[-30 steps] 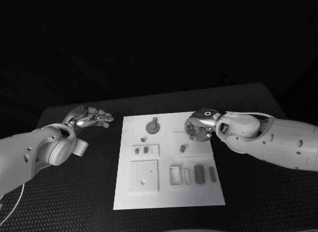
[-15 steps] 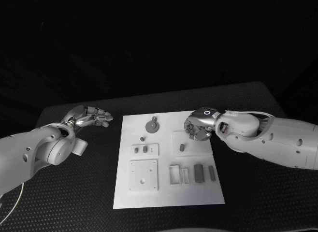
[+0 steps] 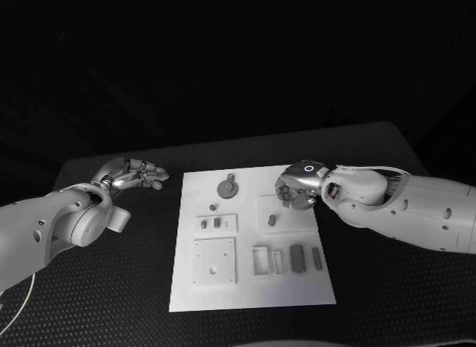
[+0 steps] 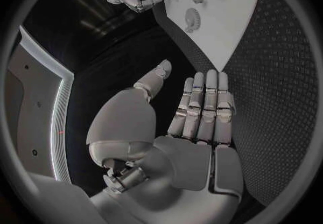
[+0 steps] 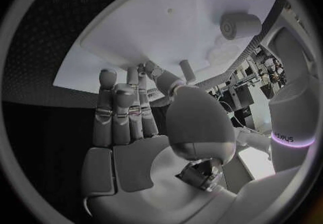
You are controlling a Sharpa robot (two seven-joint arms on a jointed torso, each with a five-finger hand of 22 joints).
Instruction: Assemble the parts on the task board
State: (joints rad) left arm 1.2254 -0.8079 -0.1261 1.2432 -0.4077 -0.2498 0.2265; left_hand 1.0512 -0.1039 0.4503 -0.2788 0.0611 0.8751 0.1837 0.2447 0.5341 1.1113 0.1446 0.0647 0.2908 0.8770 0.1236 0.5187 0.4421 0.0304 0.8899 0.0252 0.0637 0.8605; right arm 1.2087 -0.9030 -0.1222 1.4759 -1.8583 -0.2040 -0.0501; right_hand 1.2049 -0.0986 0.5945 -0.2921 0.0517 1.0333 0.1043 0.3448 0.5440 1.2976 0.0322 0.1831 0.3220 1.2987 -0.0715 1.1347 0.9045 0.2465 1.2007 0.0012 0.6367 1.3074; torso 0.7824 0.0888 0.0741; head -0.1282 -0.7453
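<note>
Nothing has shifted: the left hand (image 3: 132, 175) stays open beside the white rectangular task board (image 3: 249, 285); the right hand (image 3: 296, 192) still hovers over it, fingers apart, empty.

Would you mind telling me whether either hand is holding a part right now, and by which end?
Nothing is held. The left hand hovers open over the table beside the task board; the right hand, fingers apart, is over the board's edge.

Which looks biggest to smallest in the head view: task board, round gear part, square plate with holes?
1. task board
2. square plate with holes
3. round gear part

All three lie flat on the table, so nearness hardly affects the ranking.
</note>
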